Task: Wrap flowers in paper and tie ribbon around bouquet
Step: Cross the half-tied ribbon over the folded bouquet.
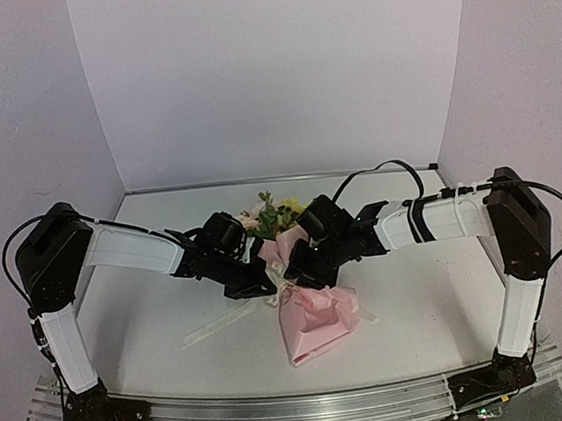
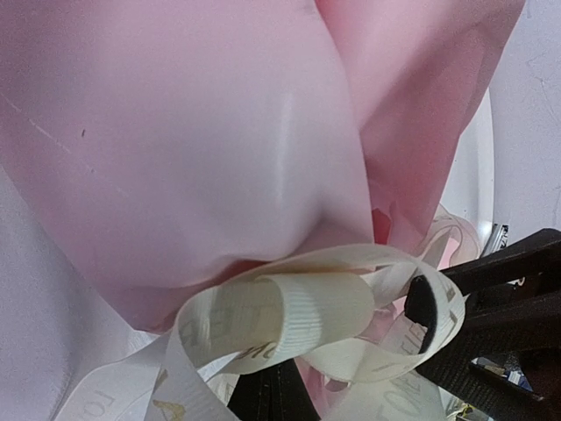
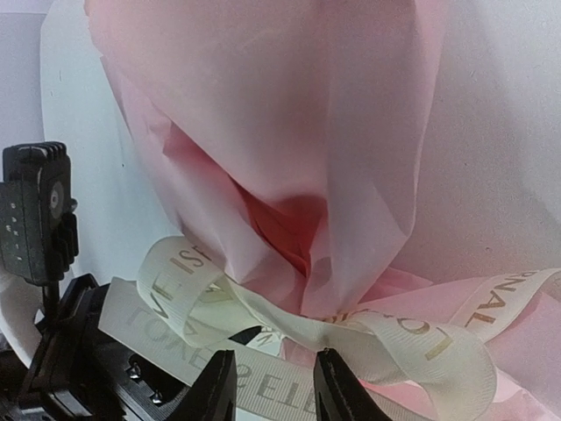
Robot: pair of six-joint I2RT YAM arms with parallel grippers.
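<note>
The bouquet [image 1: 287,245] lies on the table, its flowers [image 1: 276,214] pointing to the back and its pink paper [image 1: 312,318] flaring toward the near edge. Both grippers meet at the pinched middle. My left gripper [image 1: 253,282] [image 2: 273,386] is shut on the cream ribbon [image 2: 316,307], which loops just above its fingers against the paper [image 2: 193,132]. My right gripper [image 1: 302,264] [image 3: 278,354] stands open, with the lettered ribbon [image 3: 175,272] crossing behind the gap between its fingers, below the paper [image 3: 289,114]. Loose ribbon [image 1: 220,322] trails left on the table.
The white table [image 1: 152,325] is enclosed by a pale backdrop at the back and sides. An aluminium rail [image 1: 282,411] carries both arm bases at the near edge. The right gripper's black finger [image 2: 491,307] shows in the left wrist view, poking into the ribbon loop.
</note>
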